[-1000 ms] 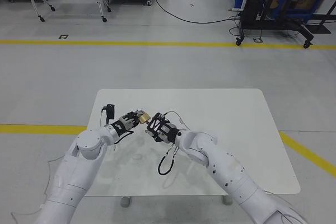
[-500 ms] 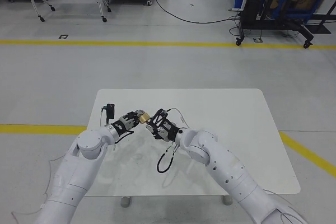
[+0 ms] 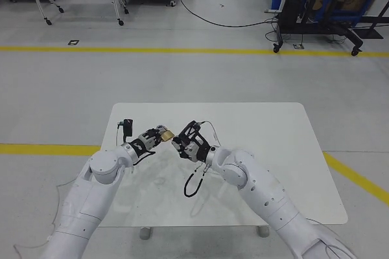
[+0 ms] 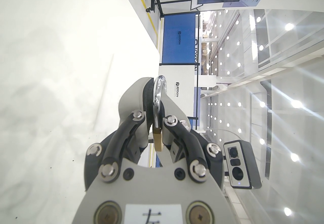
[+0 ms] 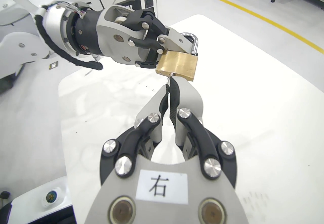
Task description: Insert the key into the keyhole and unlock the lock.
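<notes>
White tabletop (image 3: 266, 129) on a factory floor sets the stage for a two-armed unlocking job. Nearest the robot, the right gripper (image 5: 170, 84) has its fingers pinched tight on the key (image 5: 169, 80), with only a sliver of silver blade showing past the black pads. Just beyond, the blade's tip meets the keyhole (image 5: 172, 74) in the end face of the brass lock (image 5: 177, 65); whether it has entered at all cannot be told. The left gripper (image 5: 183, 41) is clamped on the lock at its shackle (image 5: 195, 43) end and holds it in the air above the table. In the top view the lock sits at about 9 o'clock from the table's centre, with the right gripper at the lock's 4 o'clock. Judged from this, turning the key may be the step in hand, if the insertion is already made. The next move would then appear to call for the right gripper to open and let go of the key, with the left gripper bracing. Far off at 12 o'clock, a yellow floor line (image 3: 194, 49) crosses the grey floor.
</notes>
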Controlling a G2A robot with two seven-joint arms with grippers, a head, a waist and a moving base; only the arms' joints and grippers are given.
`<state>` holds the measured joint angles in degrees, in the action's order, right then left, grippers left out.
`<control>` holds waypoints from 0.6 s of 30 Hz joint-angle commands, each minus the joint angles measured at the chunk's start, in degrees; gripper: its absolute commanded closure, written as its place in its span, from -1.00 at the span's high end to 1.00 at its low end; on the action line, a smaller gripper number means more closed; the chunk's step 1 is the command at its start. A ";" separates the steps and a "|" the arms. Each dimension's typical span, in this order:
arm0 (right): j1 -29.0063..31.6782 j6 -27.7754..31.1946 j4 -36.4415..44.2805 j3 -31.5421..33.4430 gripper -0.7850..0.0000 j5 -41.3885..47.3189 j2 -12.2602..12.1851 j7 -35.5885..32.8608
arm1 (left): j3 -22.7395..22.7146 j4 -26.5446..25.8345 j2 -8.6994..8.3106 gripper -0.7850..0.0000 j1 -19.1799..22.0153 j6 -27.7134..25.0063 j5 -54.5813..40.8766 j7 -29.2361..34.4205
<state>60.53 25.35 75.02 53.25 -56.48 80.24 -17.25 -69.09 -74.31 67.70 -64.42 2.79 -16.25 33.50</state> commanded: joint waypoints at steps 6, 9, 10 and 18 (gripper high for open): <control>-0.98 7.23 -5.06 3.12 -1.00 18.44 0.00 -4.12 | -0.23 -0.46 0.03 -1.00 -0.40 -2.03 0.33 0.02; -1.97 10.34 -7.61 3.86 -1.00 26.07 0.04 -7.01 | -0.23 -0.75 -0.01 -1.00 -0.57 -2.97 1.84 -0.84; -2.39 10.77 -8.42 4.10 -1.00 27.71 0.02 -7.87 | -0.22 -0.84 0.02 -1.00 -0.68 -3.13 1.73 -0.91; -3.39 8.98 -7.08 4.45 -0.24 23.05 -0.49 -8.07 | -0.43 -0.90 0.15 -1.00 -0.88 -2.91 0.88 -0.90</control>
<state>57.03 34.85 67.17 57.32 -31.69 79.95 -25.78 -69.48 -75.26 67.83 -65.30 -0.28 -15.09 32.46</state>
